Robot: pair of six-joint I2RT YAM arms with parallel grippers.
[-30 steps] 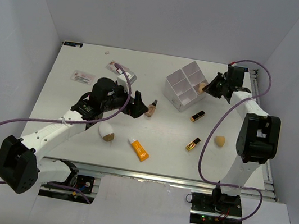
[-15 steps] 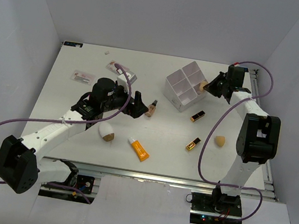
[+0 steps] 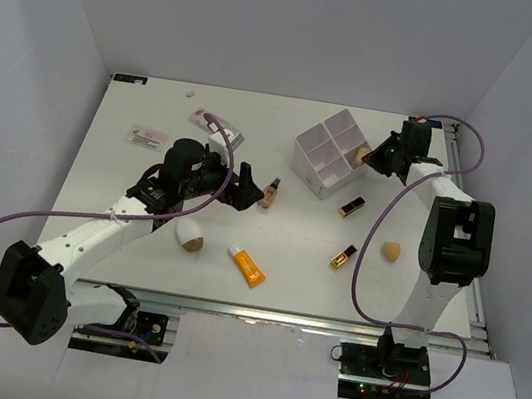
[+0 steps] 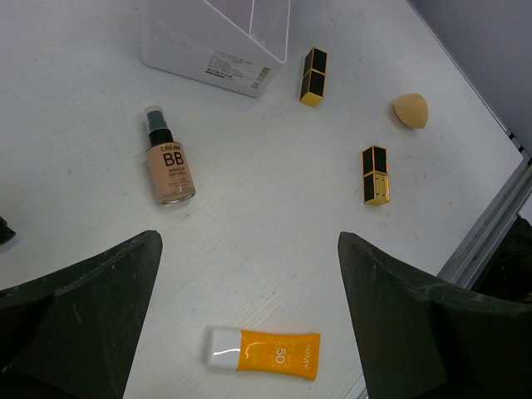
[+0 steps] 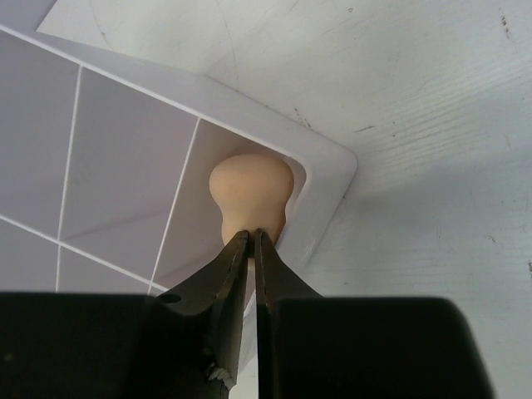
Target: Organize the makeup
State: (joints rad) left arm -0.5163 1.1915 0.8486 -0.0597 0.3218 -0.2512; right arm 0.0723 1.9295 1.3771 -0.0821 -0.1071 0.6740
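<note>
- Seen from above, a white counter (image 3: 291, 234) with two white-and-black robot arms reaching across it
- The right end effector (image 5: 252, 237) has its two dark fingers pressed almost together, at the narrow end of a peach gourd-shaped foam sponge (image 5: 249, 193)
- This sponge sits inside the corner compartment of a white plastic six-compartment square box (image 3: 329, 154) at the far middle of the counter (whether it touches the compartment floor cannot be told)
- The left end effector (image 4: 249, 249) is spread wide and holds nothing, hovering above the counter
- Just beyond it lies a beige BB-cream bottle with a dark cap (image 4: 169, 166), on its side, near the box
- An orange tube with a white cap (image 4: 264, 353) lies flat, close below the left fingers in the wrist view
- Two black-and-gold lipstick tubes lie on their sides: one (image 3: 351, 207) just beside the box, the other (image 3: 343, 256) nearer the arm bases
- A tan teardrop sponge (image 3: 391, 251) rests by the right arm
- A white-and-tan egg-shaped sponge (image 3: 189, 236) rests beside the left arm
</note>
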